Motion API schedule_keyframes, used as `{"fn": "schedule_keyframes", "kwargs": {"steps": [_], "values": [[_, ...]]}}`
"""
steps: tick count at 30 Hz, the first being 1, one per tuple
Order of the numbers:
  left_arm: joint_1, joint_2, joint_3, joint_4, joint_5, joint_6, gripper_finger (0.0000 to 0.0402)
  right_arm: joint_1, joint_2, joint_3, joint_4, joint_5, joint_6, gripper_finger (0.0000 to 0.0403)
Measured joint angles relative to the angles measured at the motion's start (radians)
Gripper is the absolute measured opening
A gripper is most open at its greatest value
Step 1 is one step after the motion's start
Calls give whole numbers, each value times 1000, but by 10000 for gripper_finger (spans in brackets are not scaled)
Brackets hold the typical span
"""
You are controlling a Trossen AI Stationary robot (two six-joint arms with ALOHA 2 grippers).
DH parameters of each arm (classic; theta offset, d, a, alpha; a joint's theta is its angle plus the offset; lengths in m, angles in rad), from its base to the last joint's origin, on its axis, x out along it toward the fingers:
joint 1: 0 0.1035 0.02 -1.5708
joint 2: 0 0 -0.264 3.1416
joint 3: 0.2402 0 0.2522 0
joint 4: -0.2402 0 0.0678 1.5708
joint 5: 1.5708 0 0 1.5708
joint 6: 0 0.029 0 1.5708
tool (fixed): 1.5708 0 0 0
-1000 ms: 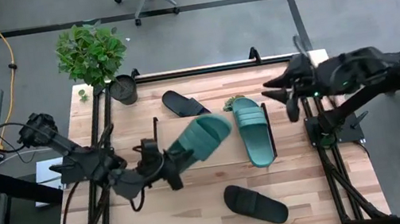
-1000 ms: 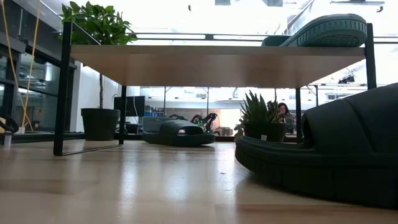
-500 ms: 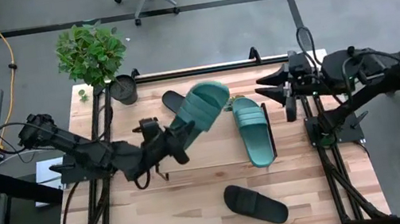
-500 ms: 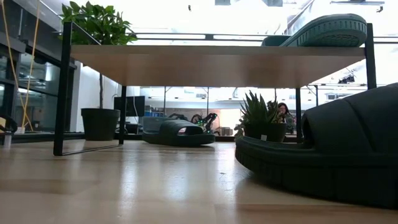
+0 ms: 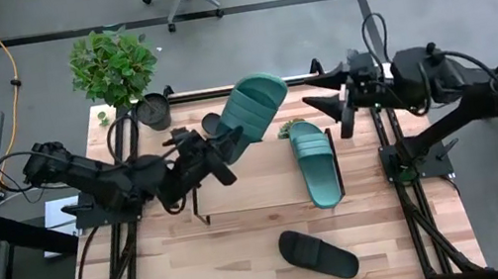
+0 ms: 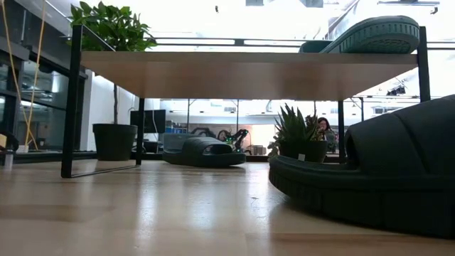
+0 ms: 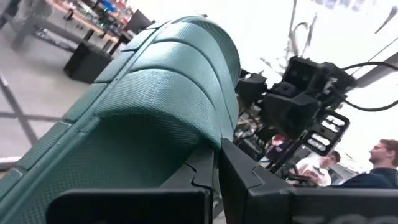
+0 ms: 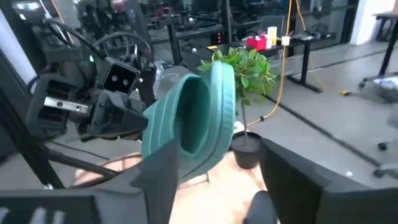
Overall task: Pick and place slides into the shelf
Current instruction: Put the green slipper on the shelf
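Note:
My left gripper is shut on a teal-green slide, held raised over the table's far middle; that slide fills the left wrist view and shows in the right wrist view. My right gripper is open, raised near the far right, its fingers pointing left at that slide and apart from it. The second teal slide lies flat on the shelf, seen on the shelf's top in the low view. One black slide rests on the table at the far side, the other near the front. My left gripper holds the teal slide by the edge of its strap, pinched between the two fingers. The fingers come slanting up from the table's left. The slide is lifted clear and tilts up steeply, with its free end toward the far edge and the right gripper.
A tall potted plant stands at the table's far-left corner. A small succulent sits beside the shelved teal slide. Bare wood lies between the shelf and the near black slide. A person shows in the room beyond.
My left gripper has carried the teal slide up and toward the table's far edge, tipping it from a low slant to a steep one. My right gripper has moved left, toward the raised slide.

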Motion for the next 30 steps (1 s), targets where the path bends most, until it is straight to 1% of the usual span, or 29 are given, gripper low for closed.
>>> {"fn": "schedule_keyframes", "kwargs": {"steps": [3, 5, 8, 12, 17, 22, 26, 30], "values": [[0, 0, 0, 43, 3, 44, 0, -39, 13, 0, 22, -66, 43, 228], [-1, 0, 0, 61, 8, 76, 0, -52, 25, 0, 43, -83, 44, 236], [-1, 0, 0, 87, 10, 117, 0, -69, 42, 0, 92, -96, 35, 240], [-2, 0, 0, 89, 6, 125, 0, -83, 73, -1, 170, -167, 24, 240], [-2, 0, 0, 89, 6, 125, 0, -83, 90, -1, 201, -173, 23, 240], [-2, 0, 0, 86, 7, 125, 0, -85, 102, -1, 202, -152, 18, 240], [-2, 0, 0, 85, 7, 125, 0, -102, 111, -1, 212, -155, 18, 229], [-2, 0, 0, 83, 7, 125, 0, -123, 116, -1, 214, -176, 21, 197]]}}
